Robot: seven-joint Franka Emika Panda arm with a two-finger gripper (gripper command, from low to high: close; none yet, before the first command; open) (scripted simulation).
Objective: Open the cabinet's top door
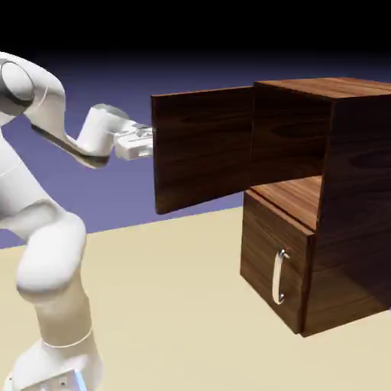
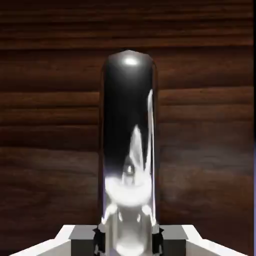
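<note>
The dark wood-grain cabinet (image 1: 347, 214) stands at the exterior view's right. Its top door (image 1: 202, 149) is swung wide open, reaching left from its hinge, and the upper compartment (image 1: 294, 195) is exposed. My gripper (image 1: 147, 142) is at the door's free left edge, on the face turned away from the camera. In the hand view the door's silver handle (image 2: 128, 140) rises large between my fingertips (image 2: 100, 239), against the door's wood (image 2: 50, 125). My gripper (image 2: 128, 241) is shut on this handle. In the exterior view the door hides the handle.
The lower panel (image 1: 267, 252) is closed, with its short silver handle (image 1: 280, 276) on the front. The cabinet rests on a tan table (image 1: 168, 305). My white arm (image 1: 46, 252) rises at the lower left.
</note>
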